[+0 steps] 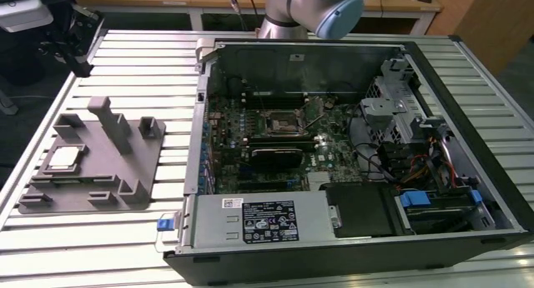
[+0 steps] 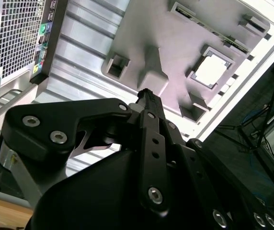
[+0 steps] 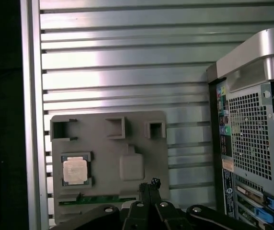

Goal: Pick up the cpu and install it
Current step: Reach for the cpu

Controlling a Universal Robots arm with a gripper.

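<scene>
The cpu (image 3: 75, 170) sits in its recess on the grey fixture (image 3: 142, 143), on the worktop (image 3: 127, 48) beside the computer case (image 3: 252, 124); the tool (image 3: 150, 183) hangs above the fixture, pinched closed and empty; the cpu lies off its tip, away from the case.

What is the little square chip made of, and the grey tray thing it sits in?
The cpu looks like metal on top: a smooth, pale silver-grey lid that catches the light. Its thin dark edge is probably circuit board. The grey fixture under it looks like matte plastic: a dull, even grey with no shine and blocky moulded pockets.
</scene>
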